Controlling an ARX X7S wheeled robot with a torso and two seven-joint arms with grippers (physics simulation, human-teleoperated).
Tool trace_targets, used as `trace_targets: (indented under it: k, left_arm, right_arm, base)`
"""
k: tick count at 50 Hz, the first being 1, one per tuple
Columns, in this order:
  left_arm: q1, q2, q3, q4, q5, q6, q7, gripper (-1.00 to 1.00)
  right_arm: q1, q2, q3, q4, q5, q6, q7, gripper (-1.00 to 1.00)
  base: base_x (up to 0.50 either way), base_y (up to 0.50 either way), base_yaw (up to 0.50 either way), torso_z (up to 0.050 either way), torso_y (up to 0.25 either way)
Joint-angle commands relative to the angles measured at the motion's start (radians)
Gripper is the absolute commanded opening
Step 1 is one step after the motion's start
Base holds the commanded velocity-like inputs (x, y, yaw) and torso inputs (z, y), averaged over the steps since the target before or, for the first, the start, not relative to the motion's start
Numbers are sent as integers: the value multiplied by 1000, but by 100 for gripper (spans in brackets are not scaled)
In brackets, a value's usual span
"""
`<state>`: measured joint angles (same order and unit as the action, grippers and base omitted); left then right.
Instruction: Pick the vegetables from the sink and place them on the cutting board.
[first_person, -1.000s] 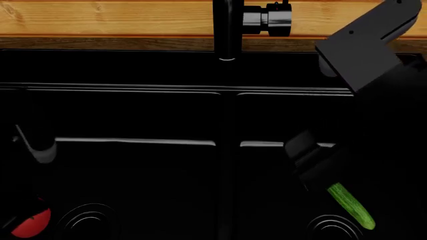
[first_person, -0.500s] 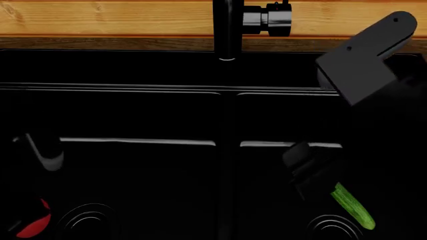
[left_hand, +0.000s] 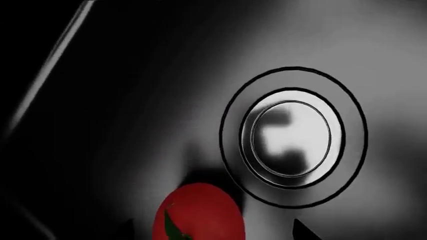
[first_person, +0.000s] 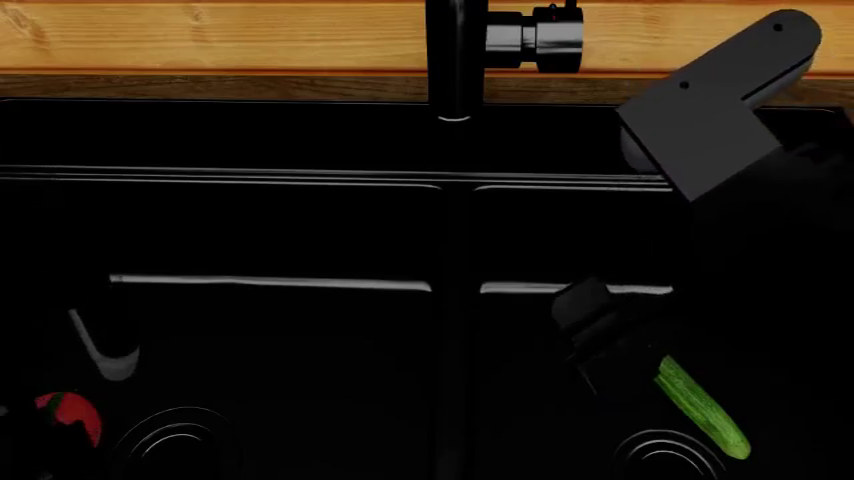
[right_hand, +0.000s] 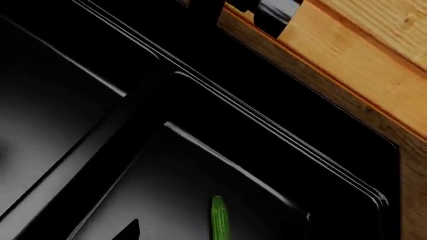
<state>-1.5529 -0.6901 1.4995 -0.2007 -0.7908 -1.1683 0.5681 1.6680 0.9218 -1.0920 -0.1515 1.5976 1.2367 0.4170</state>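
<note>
Down in the glossy black double-basin sink (first_person: 267, 230), the round red tomato (left_hand: 197, 212) is lying just beside the left basin's ringed drain (left_hand: 292, 137). The slender bumpy green cucumber (first_person: 699, 408) is resting by the right basin's drain, with the right gripper (first_person: 617, 345) hanging at its upper end. Whether either gripper's fingers are spread or closing on anything cannot be told.
</note>
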Motion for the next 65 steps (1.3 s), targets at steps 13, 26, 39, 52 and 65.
trace_targets:
  k: [13,26,39,52,65]
  left_arm:
    - [28,31,45,-69,61,62,5,100]
    - [77,56,42,-94,54,84,-7,100]
    - [79,-3,90,-5,56,13,-27,100]
    - [90,-18,109,29,86,44,-53,-100]
    - [-14,147,6,-284,307,458,-184,-100]
  right_arm:
    - [-20,9,-8,-7,-18,-25,-12,100]
    - [-16,12,-12,-4,-26,-22,-25,100]
    - [-20,12,-14,-9,-21,-27,-20,100]
    - [-16,5,-16,0,-40,-36,-32,100]
    - [-18,19,-9,-17,-19,-40,-10,100]
  base:
    - [0,0,0,0,0]
    - [0,0,0,0,0]
    - [0,0,0,0,0]
    - [-1,0,0,0,0]
    - [2,0,-1,0,-1]
